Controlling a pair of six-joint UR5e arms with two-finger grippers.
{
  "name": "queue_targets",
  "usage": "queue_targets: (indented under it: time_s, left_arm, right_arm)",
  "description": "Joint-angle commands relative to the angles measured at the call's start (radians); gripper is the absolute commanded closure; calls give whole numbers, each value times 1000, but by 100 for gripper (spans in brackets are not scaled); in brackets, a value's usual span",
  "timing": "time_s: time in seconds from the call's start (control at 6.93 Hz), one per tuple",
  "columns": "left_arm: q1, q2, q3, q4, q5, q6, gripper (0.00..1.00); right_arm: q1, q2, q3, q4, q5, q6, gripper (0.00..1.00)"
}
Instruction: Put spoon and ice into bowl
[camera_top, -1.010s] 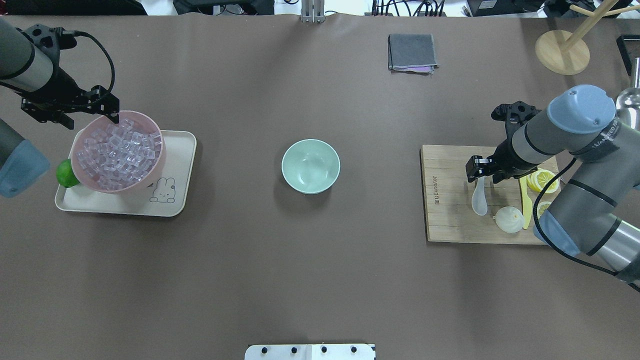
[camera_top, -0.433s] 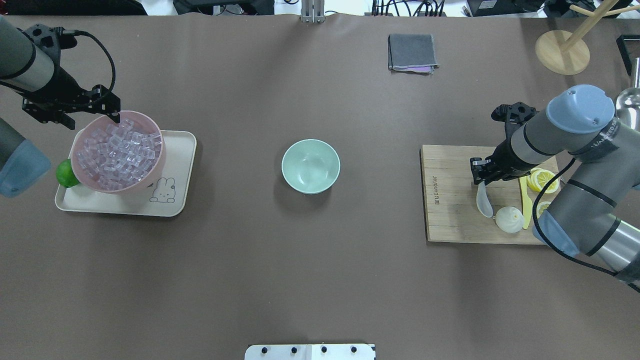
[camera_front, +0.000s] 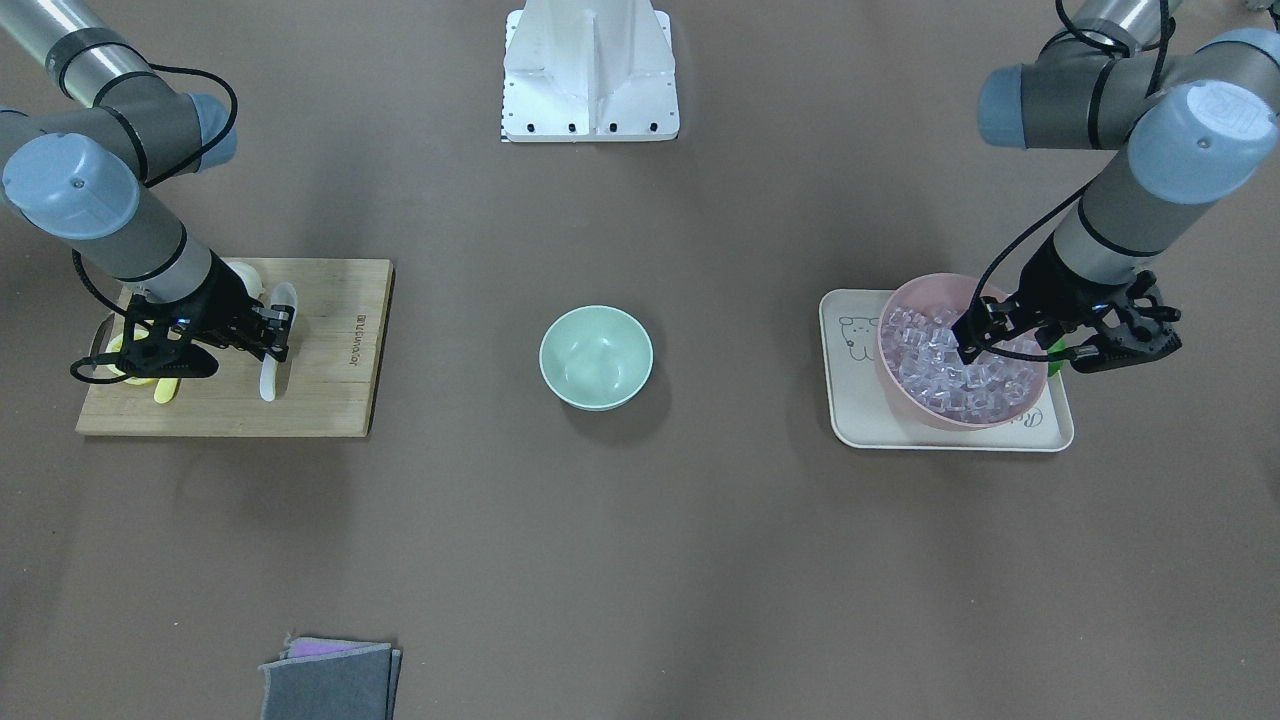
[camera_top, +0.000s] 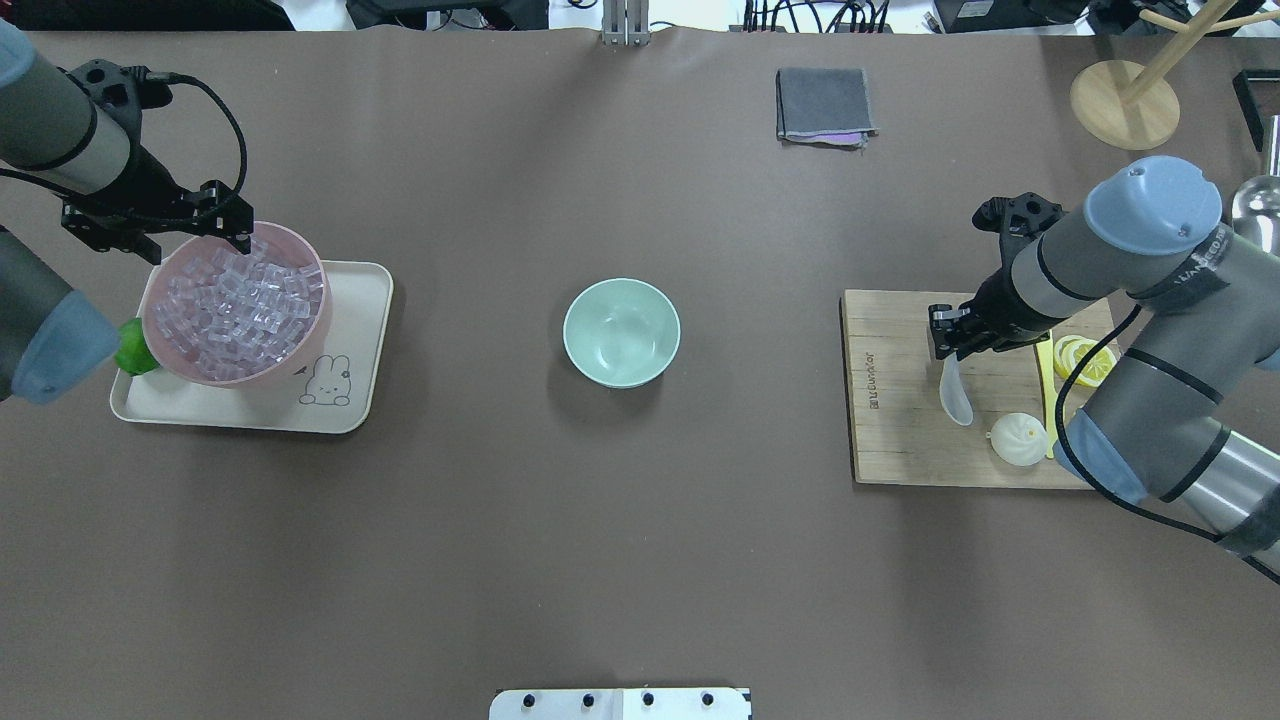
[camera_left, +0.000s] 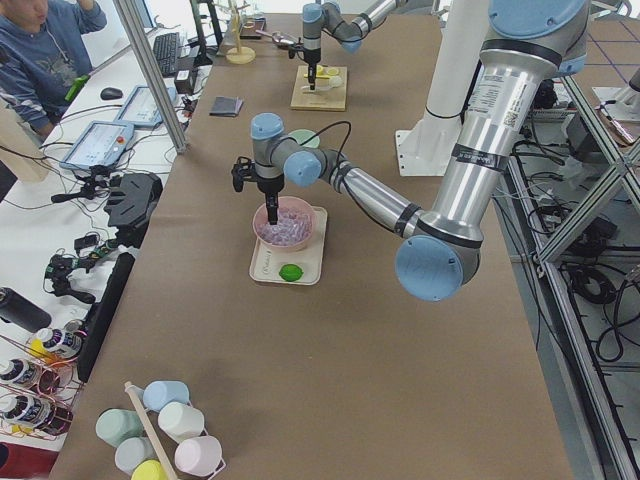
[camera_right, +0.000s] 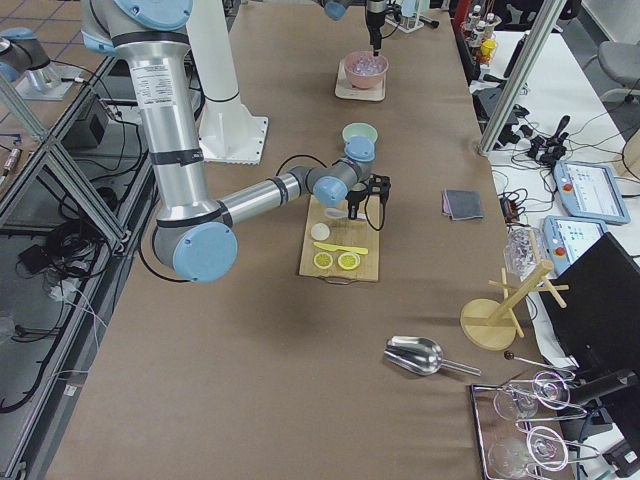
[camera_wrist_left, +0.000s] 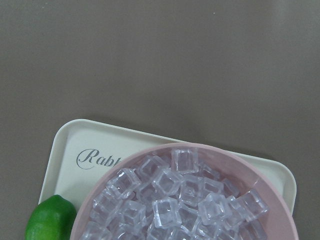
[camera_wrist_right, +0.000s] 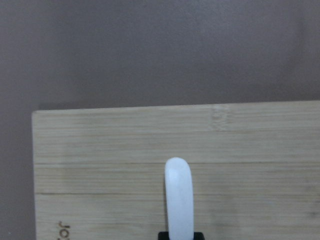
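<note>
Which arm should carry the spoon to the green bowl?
The right arm. The right fingers hold the white soup spoon by its handle over the cutting board; the left fingers are far off, at the pink bowl of ice cubes.

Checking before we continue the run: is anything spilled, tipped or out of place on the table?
Nothing stands out. The ice is all in the pink bowl on the tray, none spilled; the green bowl sits upright and empty mid-table; the right end effector grips the spoon over the board.
</note>
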Motion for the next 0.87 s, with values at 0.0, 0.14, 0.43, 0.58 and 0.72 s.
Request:
queue_targets:
  time_s: [0.0,0.14,0.43,0.58,0.72]
  left_arm:
    - [34,-7,25,-1,45,3,3]
    - [42,-7,39,-4,46,3,5]
    - [72,-11,64,-22,84,3,12]
    - [74,-7,67,-35,84,3,17]
    - [77,-7,72,-35,86,3,28]
  right_arm:
    - [0,159,5,-103,-3,112,100]
    - [-9,235,3,-154,-8,184,100]
    - [-81,332,-8,-161,-106,371,100]
    - [-103,364,-15,-162,-126,411,100]
    - [-123,390,-27,-162,-150,449,100]
